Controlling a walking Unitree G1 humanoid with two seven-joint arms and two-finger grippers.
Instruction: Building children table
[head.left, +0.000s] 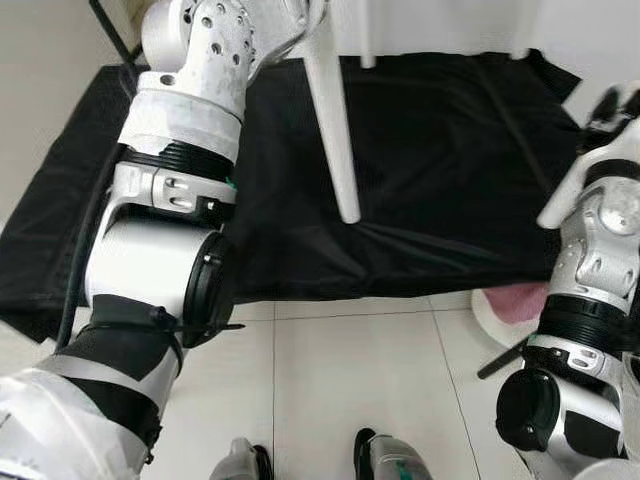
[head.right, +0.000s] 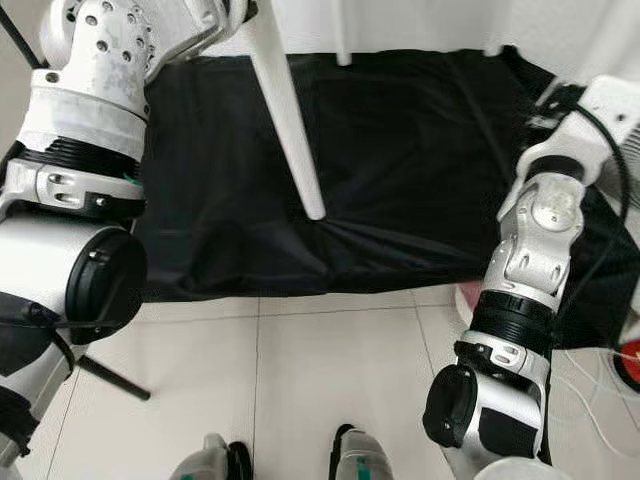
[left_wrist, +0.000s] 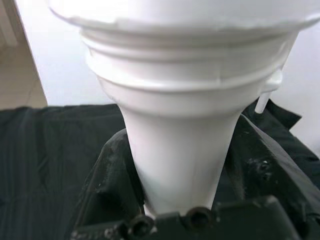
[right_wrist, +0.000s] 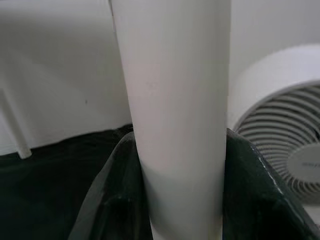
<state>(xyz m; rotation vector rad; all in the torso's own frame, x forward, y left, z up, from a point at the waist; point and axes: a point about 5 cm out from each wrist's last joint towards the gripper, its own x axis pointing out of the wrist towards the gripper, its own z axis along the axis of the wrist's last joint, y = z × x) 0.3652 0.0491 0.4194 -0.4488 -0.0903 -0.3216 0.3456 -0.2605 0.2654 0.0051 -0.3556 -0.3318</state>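
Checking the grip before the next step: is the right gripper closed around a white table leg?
Yes, in the right wrist view the right gripper has its black fingers pressed against both sides of the smooth white table leg.

Right gripper (right_wrist: 182, 200): fingers (right_wrist: 112, 185) clamp white leg (right_wrist: 175, 100). Behind: black cloth (right_wrist: 50, 180), white fan (right_wrist: 285, 150), white wall (right_wrist: 55, 65).

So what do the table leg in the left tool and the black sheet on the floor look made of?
Table leg: likely moulded plastic, smooth white with a slight sheen and ridged rings at its wide end. Black sheet: thin woven fabric, faintly glossy, creasing and puckering where that leg presses on it.
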